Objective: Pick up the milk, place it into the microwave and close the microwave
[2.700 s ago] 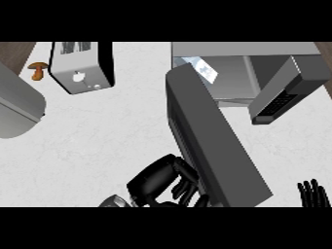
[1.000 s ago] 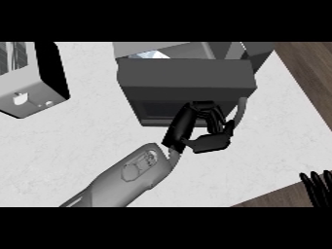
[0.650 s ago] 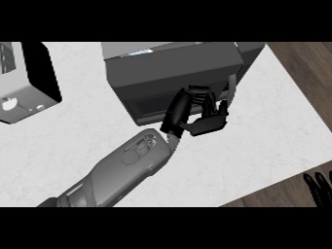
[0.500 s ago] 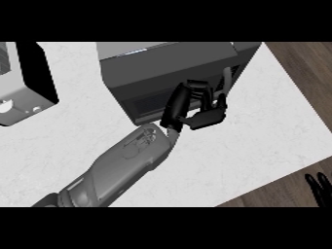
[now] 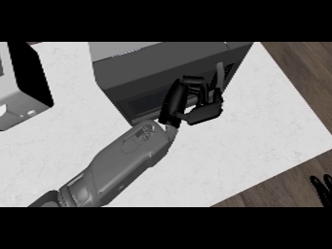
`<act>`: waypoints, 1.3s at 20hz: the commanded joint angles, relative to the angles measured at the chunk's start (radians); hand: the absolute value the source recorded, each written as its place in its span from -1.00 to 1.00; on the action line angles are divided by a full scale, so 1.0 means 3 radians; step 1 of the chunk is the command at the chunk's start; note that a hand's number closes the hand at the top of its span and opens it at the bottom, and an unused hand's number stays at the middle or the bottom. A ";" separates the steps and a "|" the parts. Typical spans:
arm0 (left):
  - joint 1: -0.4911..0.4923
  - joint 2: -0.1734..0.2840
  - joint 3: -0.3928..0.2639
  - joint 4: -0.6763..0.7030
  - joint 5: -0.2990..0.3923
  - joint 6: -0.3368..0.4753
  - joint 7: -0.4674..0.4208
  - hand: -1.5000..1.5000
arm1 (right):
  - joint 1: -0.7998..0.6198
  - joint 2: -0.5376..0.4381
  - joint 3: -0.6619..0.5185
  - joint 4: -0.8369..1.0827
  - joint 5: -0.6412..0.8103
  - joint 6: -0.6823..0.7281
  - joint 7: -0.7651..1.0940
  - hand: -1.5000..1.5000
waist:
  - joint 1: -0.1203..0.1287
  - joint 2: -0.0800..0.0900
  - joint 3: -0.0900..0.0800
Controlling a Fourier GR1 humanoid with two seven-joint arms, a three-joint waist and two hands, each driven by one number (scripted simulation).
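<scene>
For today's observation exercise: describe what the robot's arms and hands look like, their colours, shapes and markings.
The left forearm is a smooth, rounded grey shell with a faint outlined marking near the wrist. Its left hand is black, with slim segmented fingers. Of the right hand, only black fingertips show.

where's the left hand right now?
In the head view the left hand is at centre, up against the front of the microwave, with the toaster off to the left. The right hand rests at the lower right corner.
</scene>
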 commanded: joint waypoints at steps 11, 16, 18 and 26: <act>-0.0262 -0.0007 0.0031 0.0325 0.0259 -0.0019 -0.0192 1.00 | 0.0018 -0.0160 -0.0081 -0.0274 -0.0169 0.0111 0.0051 -1.00 | -0.0147 0.0047 0.0008; -0.0274 -0.0008 0.0018 0.0376 0.0318 -0.0035 -0.0277 1.00 | 0.0069 -0.0179 -0.0043 -0.0339 -0.0338 0.0164 0.0103 -1.00 | -0.0126 0.0060 0.0009; -0.0309 -0.0008 0.0044 0.0375 0.0361 -0.0027 -0.0286 1.00 | 0.0109 -0.0212 -0.0043 -0.0330 -0.0377 0.0190 0.0134 -1.00 | -0.0136 0.0064 0.0011; -0.0345 -0.0008 -0.0013 0.0449 0.0443 -0.0027 -0.0347 1.00 | 0.0177 -0.0301 -0.0079 -0.0425 -0.0464 0.0259 0.0175 -1.00 | -0.0158 0.0050 0.0015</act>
